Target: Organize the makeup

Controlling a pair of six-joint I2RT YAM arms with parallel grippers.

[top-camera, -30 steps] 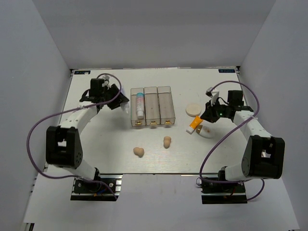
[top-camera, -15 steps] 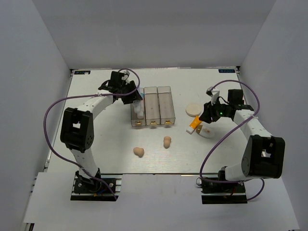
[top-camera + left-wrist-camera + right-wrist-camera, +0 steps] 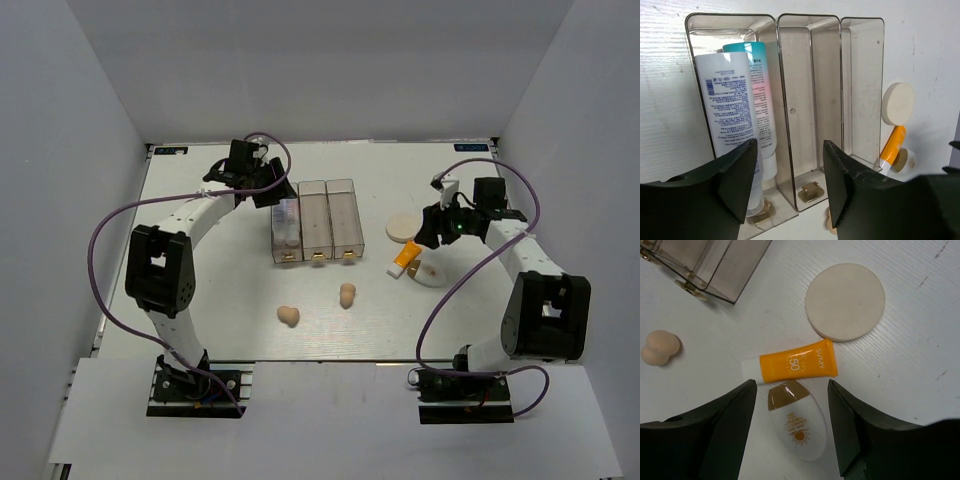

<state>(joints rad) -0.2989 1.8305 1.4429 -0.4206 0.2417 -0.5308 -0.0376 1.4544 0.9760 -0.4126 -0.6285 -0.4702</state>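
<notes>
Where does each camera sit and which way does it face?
Top external: above and behind the bases, looking down on the table; left arm and right arm show.
Left wrist: above the left hand, facing the clear box and white tube; both fingers show.
Right wrist: above the right hand, looking down on the orange tube; both fingers show.
Both wrist views share the orange tube.

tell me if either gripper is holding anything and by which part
Nothing is held. The left gripper is open near the clear three-compartment box, the right gripper open near the orange-white tube.
</notes>
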